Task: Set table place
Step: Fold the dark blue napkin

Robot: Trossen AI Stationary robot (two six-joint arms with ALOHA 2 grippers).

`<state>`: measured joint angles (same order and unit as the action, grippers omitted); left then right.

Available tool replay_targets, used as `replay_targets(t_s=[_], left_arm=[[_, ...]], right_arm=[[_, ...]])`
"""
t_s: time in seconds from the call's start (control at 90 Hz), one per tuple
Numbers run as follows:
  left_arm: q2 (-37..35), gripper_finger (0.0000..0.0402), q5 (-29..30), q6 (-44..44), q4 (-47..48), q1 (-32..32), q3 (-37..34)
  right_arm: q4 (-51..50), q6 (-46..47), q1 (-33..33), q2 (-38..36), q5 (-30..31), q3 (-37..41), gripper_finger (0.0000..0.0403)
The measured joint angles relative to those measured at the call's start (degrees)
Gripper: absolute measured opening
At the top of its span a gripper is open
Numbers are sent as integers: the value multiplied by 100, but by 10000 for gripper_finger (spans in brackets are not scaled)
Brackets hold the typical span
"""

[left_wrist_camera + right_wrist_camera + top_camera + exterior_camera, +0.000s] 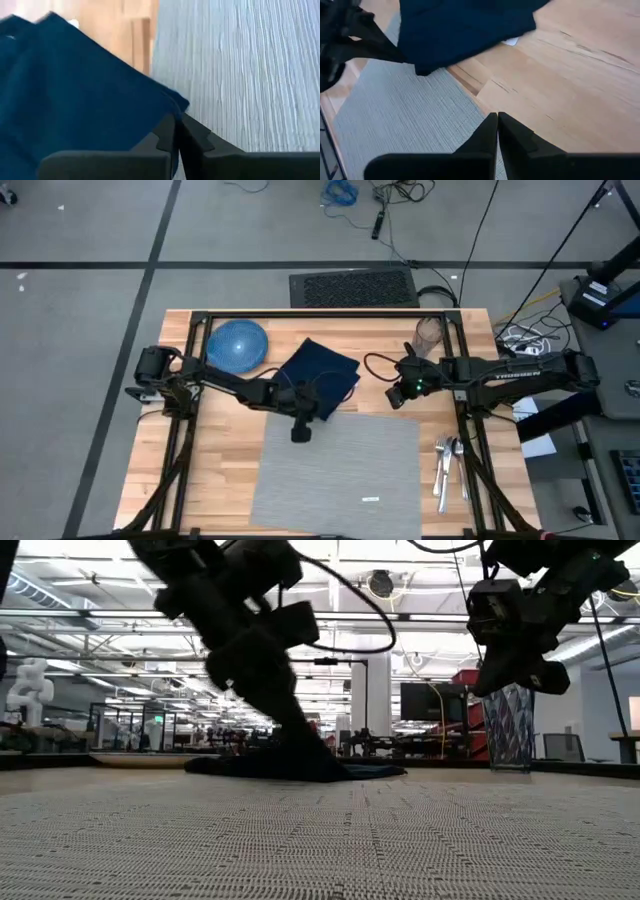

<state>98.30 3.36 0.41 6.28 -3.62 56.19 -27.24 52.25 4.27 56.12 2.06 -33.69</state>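
Placemat: flat on the worktop, reaching its near edge, roughly midway between the side edges; long axis runs from side to side, white tag by the near end.
Napkin: dark navy cloth, overlapping the placemat's far-left corner, lying skewed.
Left pincer: fingers together, clamped on the napkin's corner over the placemat.
Right pincer: fingers together, holding nothing, above bare wood just beyond the placemat's far-right corner.
Blue dish: far-left corner.
Glass: far-right.
Cutlery: beside the placemat, right edge.
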Motion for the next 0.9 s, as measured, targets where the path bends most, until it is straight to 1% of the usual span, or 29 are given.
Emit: replay_targets(t_s=[0.1, 0.156, 0.389, 0.478, 0.578, 0.667, 0.722, 0.822, 0.9], left_arm=[[-2, 0, 148, 106, 496, 129, 475], [-2, 0, 337, 234, 828, 229, 778], [-7, 0, 1344, 1122, 2182, 815, 1979], [-11, 0, 1711, 1374, 2678, 1139, 2294], [-94, 0, 2196, 1373, 3398, 1538, 2516], [-248, 0, 2864, 1056, 4148, 1909, 2571], [-310, 0, 3106, 653, 4795, 2154, 2565], [-458, 0, 3091, -324, 5589, 2545, 2397], [-592, 0, 2767, -760, 5713, 2719, 2162]], right_arm=[[2, 47, 1, -1, 110, 0, 0], [21, 51, 11, -8, 136, 0, 0], [133, 116, 13, -20, 375, -2, 0], [171, 133, 13, -20, 399, -2, 0], [225, 169, 13, -20, 434, -2, 0], [224, 230, 11, -20, 532, -2, 0], [230, 256, 13, -22, 566, -3, 0], [270, 260, 15, -22, 609, -4, 0], [281, 262, 15, -22, 683, -7, 0]])
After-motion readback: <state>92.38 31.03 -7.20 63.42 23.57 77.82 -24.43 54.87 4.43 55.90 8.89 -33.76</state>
